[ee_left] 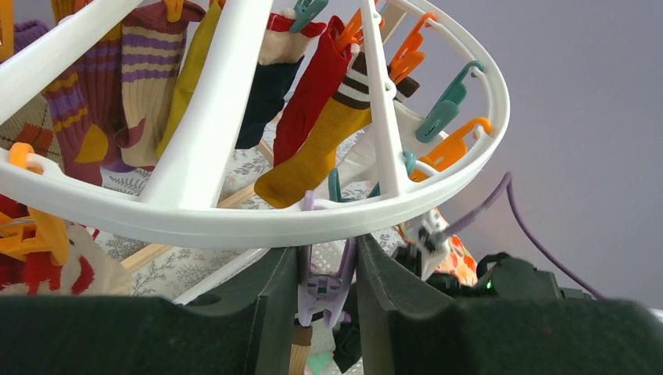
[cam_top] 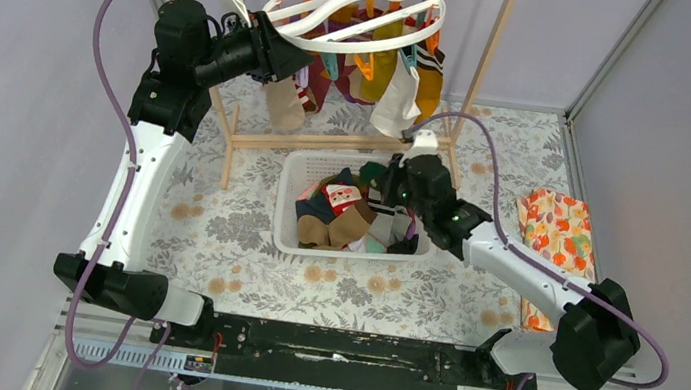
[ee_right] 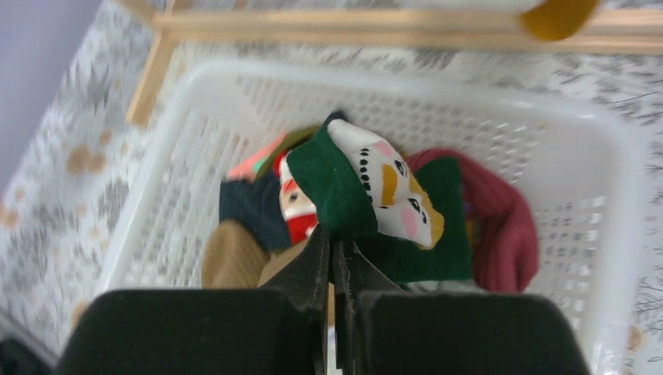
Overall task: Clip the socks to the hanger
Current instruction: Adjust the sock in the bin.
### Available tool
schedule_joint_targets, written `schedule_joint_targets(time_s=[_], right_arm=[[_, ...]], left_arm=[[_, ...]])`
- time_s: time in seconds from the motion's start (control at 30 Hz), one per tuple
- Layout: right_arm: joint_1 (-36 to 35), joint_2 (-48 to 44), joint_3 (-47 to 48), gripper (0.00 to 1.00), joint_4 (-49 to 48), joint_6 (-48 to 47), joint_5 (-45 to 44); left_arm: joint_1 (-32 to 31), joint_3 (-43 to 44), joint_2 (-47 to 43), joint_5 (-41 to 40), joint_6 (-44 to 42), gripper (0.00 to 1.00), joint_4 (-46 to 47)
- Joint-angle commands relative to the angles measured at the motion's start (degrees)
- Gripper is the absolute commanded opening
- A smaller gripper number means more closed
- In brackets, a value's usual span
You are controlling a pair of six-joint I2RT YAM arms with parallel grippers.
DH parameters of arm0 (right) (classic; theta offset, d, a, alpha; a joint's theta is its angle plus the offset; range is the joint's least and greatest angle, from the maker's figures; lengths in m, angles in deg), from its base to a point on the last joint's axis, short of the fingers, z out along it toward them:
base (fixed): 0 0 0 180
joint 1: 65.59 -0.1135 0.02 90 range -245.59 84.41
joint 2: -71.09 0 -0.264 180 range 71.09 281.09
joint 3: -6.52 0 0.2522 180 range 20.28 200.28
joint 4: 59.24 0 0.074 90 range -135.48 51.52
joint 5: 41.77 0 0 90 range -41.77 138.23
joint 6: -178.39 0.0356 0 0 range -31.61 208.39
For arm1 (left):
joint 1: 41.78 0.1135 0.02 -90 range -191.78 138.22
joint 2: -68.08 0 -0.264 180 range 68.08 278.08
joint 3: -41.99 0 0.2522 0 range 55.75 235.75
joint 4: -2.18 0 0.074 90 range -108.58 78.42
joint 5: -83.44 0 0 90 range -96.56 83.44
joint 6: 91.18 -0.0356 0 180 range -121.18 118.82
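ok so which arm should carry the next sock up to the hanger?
Right. The right gripper is shut on a green cat-face sock at the basket, ready to lift. The left gripper is up at the hanger, closed on a lilac clip, better placed to work it.

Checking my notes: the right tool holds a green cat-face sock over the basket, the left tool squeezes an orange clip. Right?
No: the left wrist view shows the clip in the left tool is purple, not orange. The rest holds.
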Motion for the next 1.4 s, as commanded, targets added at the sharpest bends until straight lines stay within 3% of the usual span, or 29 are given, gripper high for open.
schedule_joint_targets(time_s=[0.0,0.1,0.23,0.43,0.67,0.97,1.23,1.37], right_arm=[[-5.6,0.9,1.4,0.02,5.1,-8.8,6.1],[-9.2,3.8,2.2,0.13,9.2,-10.9,9.1],[-10.1,6.7,2.9,0.45,11.2,-10.0,13.2],[-9.8,3.4,1.6,0.63,4.4,-7.4,12.7],[-8.8,6.6,8.6,0.65,10.1,-8.2,15.4],[-7.4,15.5,16.5,0.64,16.9,-6.8,12.1],[-7.4,20.2,18.9,0.56,18.6,-3.7,7.2],[-7.2,21.1,18.8,0.46,17.3,-1.4,6.0]], left_arm=[[0.5,1.6,-0.9,1.5,-1.2,0.00,-1.1],[0.5,1.4,-1.0,1.5,-1.6,0.00,-1.2],[0.5,1.3,-0.9,1.6,-1.5,0.00,-1.2],[0.5,1.1,-1.3,1.6,-1.9,0.00,-1.2],[0.5,0.5,-2.1,1.4,-2.8,0.00,-1.3],[0.5,-0.5,-2.1,1.7,-2.5,0.00,-0.6],[0.5,-0.3,-2.1,1.9,-2.4,0.00,-0.5],[0.5,-0.3,-2.0,1.9,-2.5,0.00,-0.5]])
